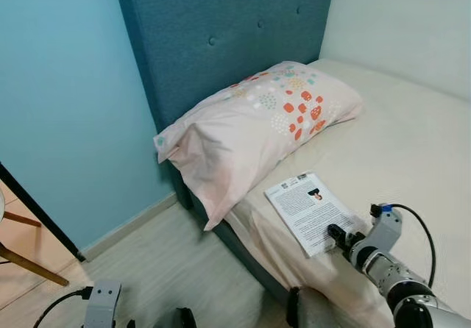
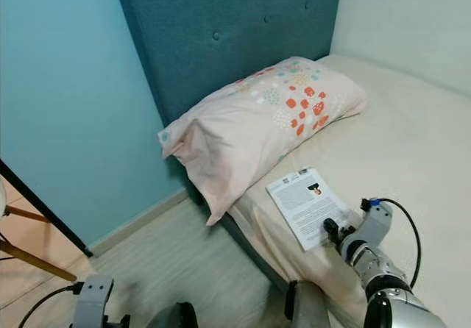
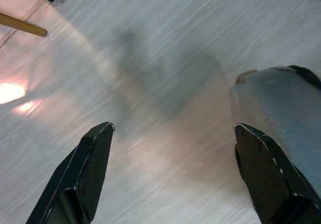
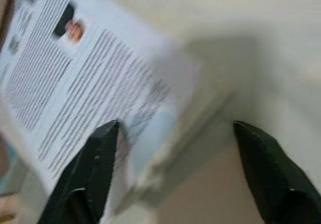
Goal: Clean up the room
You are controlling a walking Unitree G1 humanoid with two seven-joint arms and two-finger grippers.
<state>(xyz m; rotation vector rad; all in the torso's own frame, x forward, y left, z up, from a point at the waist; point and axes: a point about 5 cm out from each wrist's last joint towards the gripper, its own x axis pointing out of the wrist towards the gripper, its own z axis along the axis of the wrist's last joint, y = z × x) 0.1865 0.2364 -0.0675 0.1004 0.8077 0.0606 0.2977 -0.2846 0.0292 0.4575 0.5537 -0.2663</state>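
A printed sheet of paper (image 1: pixel 312 211) lies flat on the cream bed (image 1: pixel 412 144), near its edge and just below a floral pillow (image 1: pixel 254 126) that leans against the teal headboard (image 1: pixel 221 34). The right gripper (image 1: pixel 340 236) reaches over the bed at the sheet's near corner, its fingers (image 4: pixel 90 169) spread apart with the corner of the sheet between them, not clamped on it. The left gripper (image 3: pixel 173 179) hangs low above the pale wood floor (image 3: pixel 165 58), fingers wide apart and holding nothing. A wooden chair leg (image 1: pixel 29 265) shows beside the blue wall (image 1: pixel 66 107)
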